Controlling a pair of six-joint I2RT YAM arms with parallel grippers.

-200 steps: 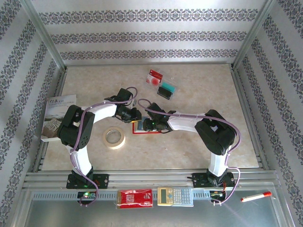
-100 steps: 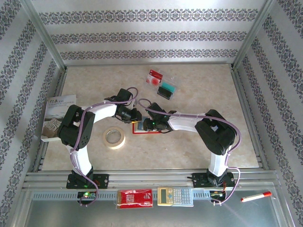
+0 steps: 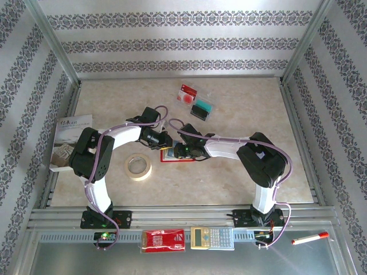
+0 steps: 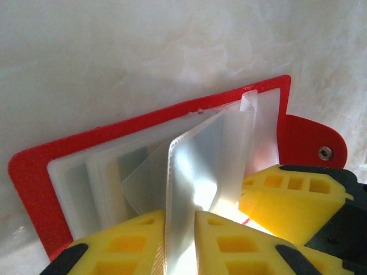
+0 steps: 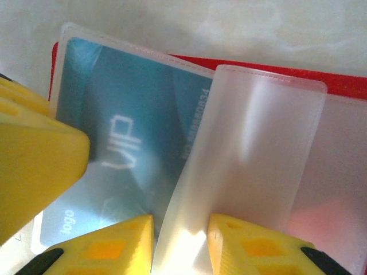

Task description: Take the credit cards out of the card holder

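Spanning the whole workspace, the pale marbled table (image 3: 229, 183) carries the card holder (image 3: 171, 158), a red wallet lying open and flat near the table's middle; everything else is placed from that holder. The left arm (image 3: 97, 154) bends in over it from its left side, and the right arm (image 3: 258, 157) from its right. Well to the holder's left lies a white-and-brown box (image 3: 69, 143). Nearer the arm bases than the holder, on the metal rail, a calculator (image 3: 212, 238) and a red packet (image 3: 163, 240) lie side by side. A tape roll (image 3: 139, 167) sits just beside the holder on its near left, not touching it.

The left gripper (image 4: 180, 229) stands over the holder, its yellow fingers (image 4: 126, 246) parted on either side of a clear leaf (image 4: 195, 166) that rises upright from the holder's stack of pockets. The right gripper's fingers stand apart around a frosted sleeve (image 5: 252, 143) lifted off the holder's inside. Whether leaf and sleeve are the same pocket I cannot tell.

Far off the holder's near right corner lies a red-capped marker (image 3: 309, 238). Beyond the holder's far side, two credit cards lie out on the table: a red-with-white card (image 3: 187, 93) and, just beside it, a teal-and-black card (image 3: 202, 109). A blue card (image 5: 126, 149) printed VIP sits inside the holder under a clear pocket, next to the lifted sleeve.
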